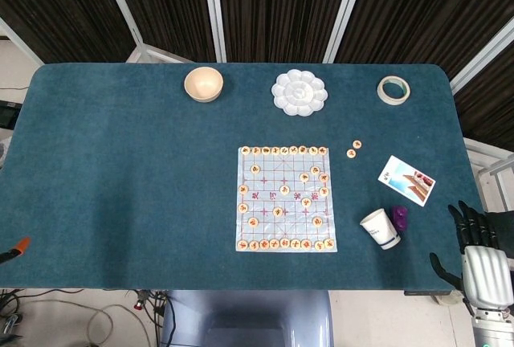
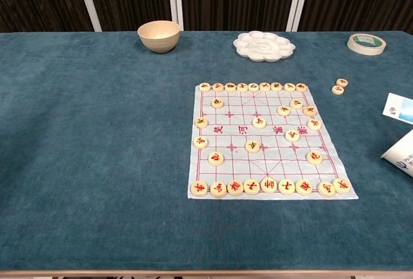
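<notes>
My right hand (image 1: 480, 252) hovers off the table's front right corner, its dark fingers spread and nothing in it. Nearest to it are a white paper cup (image 1: 380, 228) lying on its side and a small purple thing (image 1: 399, 217) just right of the cup. A paper Chinese chess board (image 1: 285, 198) with several round pieces lies at the table's middle right, also in the chest view (image 2: 268, 140). Two loose pieces (image 1: 353, 149) sit to its right. The tip of my left hand shows at the head view's left edge.
A printed card (image 1: 406, 179) lies right of the board. Along the far edge stand a beige bowl (image 1: 203, 83), a white flower-shaped palette (image 1: 299, 92) and a tape roll (image 1: 393, 89). The blue cloth table (image 1: 120, 170) spans both views.
</notes>
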Tool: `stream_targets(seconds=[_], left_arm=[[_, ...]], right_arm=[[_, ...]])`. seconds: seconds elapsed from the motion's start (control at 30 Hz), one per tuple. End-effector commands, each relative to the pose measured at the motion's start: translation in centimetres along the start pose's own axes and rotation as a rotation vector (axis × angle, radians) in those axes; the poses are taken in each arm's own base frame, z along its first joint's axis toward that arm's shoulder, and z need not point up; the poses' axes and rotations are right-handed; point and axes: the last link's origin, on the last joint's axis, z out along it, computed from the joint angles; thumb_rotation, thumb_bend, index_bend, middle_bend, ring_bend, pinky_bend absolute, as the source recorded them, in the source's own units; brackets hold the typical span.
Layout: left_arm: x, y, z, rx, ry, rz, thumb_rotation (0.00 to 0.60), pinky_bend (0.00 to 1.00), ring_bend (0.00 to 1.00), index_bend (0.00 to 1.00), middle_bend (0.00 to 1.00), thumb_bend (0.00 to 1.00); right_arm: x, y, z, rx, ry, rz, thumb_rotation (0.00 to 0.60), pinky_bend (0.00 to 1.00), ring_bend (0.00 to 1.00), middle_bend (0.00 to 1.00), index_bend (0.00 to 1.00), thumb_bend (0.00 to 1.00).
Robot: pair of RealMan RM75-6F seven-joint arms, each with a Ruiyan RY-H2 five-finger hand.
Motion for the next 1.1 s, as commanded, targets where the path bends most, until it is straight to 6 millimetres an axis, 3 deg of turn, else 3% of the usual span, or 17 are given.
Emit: stream_targets(seconds=[0.03, 0.27, 0.6, 0.83, 1.1], left_arm=[[0.1, 0.0, 0.0, 0.003, 0.005, -0.005, 0.600, 0.00, 0.00, 0.05, 0.00, 0.00], [-0.2, 0.1, 0.0, -0.004, -0.003, 0.002, 0.600, 0.00, 0.00, 0.05, 0.00, 0.00], [-0.5, 0.3, 0.0, -0.006, -0.007, 0.011, 0.600, 0.00, 0.00, 0.05, 0.00, 0.00], [-0.7, 0.4, 0.1, -0.008, -0.017, 0.016, 0.600, 0.00, 0.00, 0.05, 0.00, 0.00], [-0.5, 0.2, 0.1, -0.001, -0.009, 0.010, 0.600, 0.00, 0.00, 0.05, 0.00, 0.00]], right_arm=[[0.3, -0.1, 0.9, 0.015, -0.021, -0.005, 0.600, 0.09, 0.00, 0.00, 0.00, 0.38], [1.2, -0.7, 3.3, 0.066, -0.060, -0.078, 0.600, 0.09, 0.00, 0.00, 0.00, 0.38], [2.1, -4.1, 8.3, 0.138, -0.198, -0.099, 0.600, 0.09, 0.00, 0.00, 0.00, 0.38], [1.4, -7.2, 10.4, 0.159, -0.253, -0.056, 0.600, 0.09, 0.00, 0.00, 0.05, 0.38], [-0.9, -11.8, 11.9, 0.202, -0.304, -0.033, 0.600, 0.09, 0.00, 0.00, 0.11, 0.38]])
